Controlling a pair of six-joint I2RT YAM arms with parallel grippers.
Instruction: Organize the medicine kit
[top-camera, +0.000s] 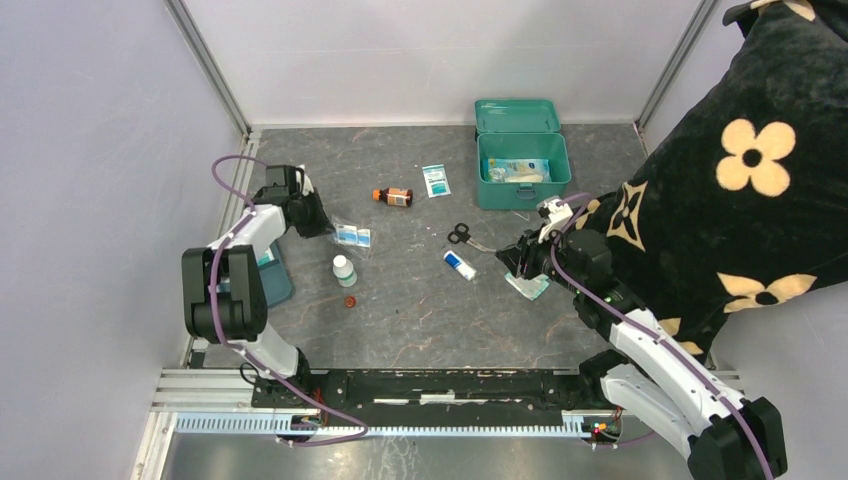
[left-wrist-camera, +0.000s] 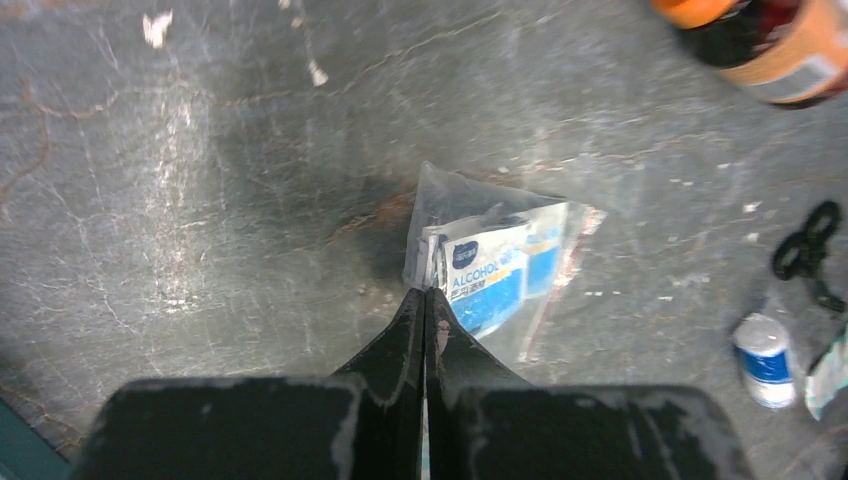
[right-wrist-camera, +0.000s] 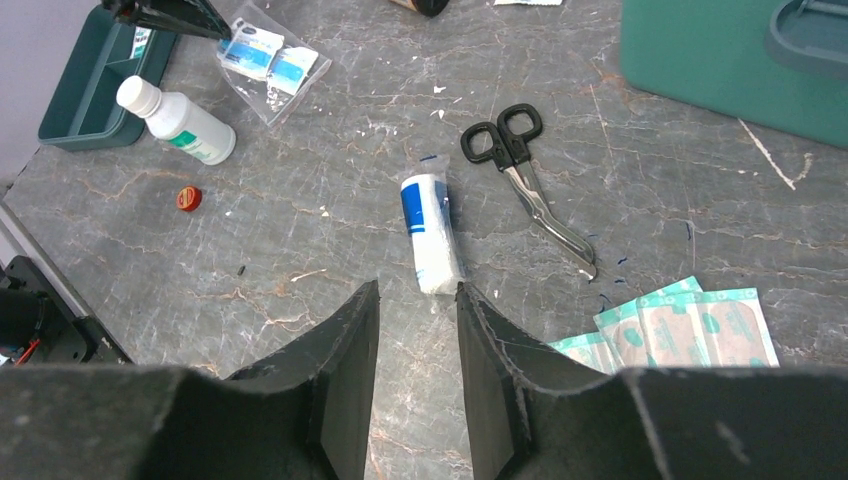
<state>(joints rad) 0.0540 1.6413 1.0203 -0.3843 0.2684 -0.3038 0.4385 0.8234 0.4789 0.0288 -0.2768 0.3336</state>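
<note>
Left gripper (left-wrist-camera: 425, 293): we see it pinched onto the alcohol-wipe bag (left-wrist-camera: 500, 262) edge.
Right gripper (right-wrist-camera: 418, 300): we see jaws narrowly apart, empty.

Bench (left-wrist-camera: 200, 150): grey stone-look, matt, scratched and scuffed. Wipe bag (left-wrist-camera: 500, 265): clear glossy plastic, crinkled. Scissors (right-wrist-camera: 535, 200): black plastic handles, bare metal blades. Medicine kit (top-camera: 522, 196): smooth teal, slight sheen. White bottle (right-wrist-camera: 180, 122): matt plastic. Plaster strips (right-wrist-camera: 690, 330): shiny paper wrappers. My jaws: matt black, rough, worn at the edges.
</note>
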